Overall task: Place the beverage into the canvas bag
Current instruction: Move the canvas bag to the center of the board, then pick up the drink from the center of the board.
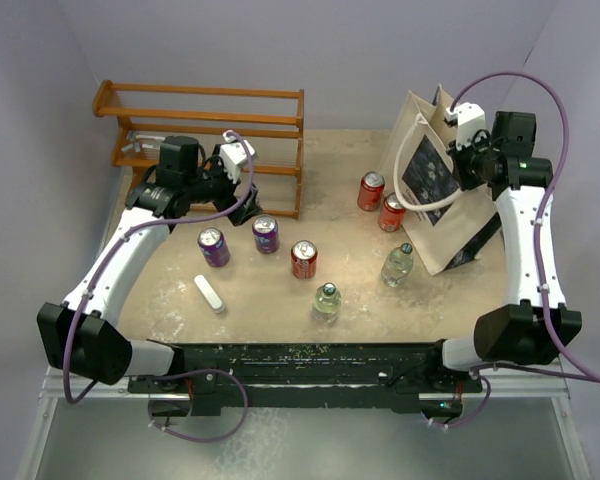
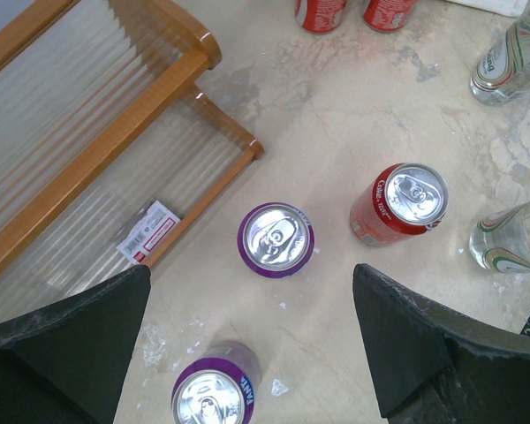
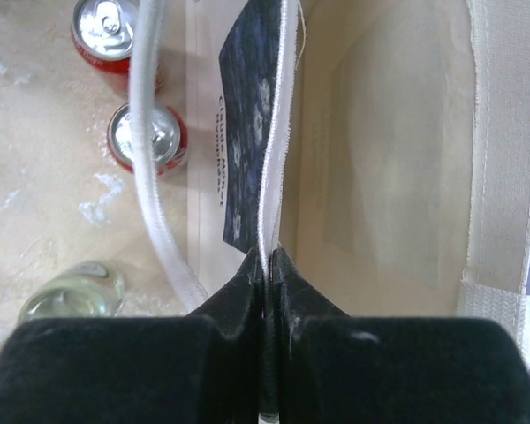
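Canvas bag (image 1: 435,195): cream woven cloth, dark printed panel on its side, two loop handles. It stood upright at the far right corner of the bench (image 1: 280,310) with its mouth open. Right gripper (image 3: 265,265): black jaws pressed together on the bag's top rim, pinching the cloth edge. One white webbing handle (image 3: 159,203) hung outside, just beside the pinch. Left gripper (image 2: 252,274) hovered over the left half of the bench, jaws spread wide and holding nothing. Its fingers (image 2: 79,336) were black, wedge-shaped and rough-surfaced.

Drinks all stood upright on the bench, outside the bag. Five round aluminium cans, shiny tops:
- two purple cans (image 1: 212,245), side by side, left of centre
- three red cans (image 1: 303,258), one mid-bench, two close together just left of the bag

Two clear bottles (image 1: 398,265) with green-white labels stood toward the near edge, one just off the bag's near corner.

Small white oblong piece (image 1: 209,293) lay flat near the near left part of the bench. Wooden rack (image 1: 205,135), orange-brown with slatted rails, sat at the far left corner, its shelves ribbed clear sheets (image 2: 146,231) with a red-white label on the lower one.

Bench top was beige and stone-mottled with white scuffs. Plain pale walls stood behind.
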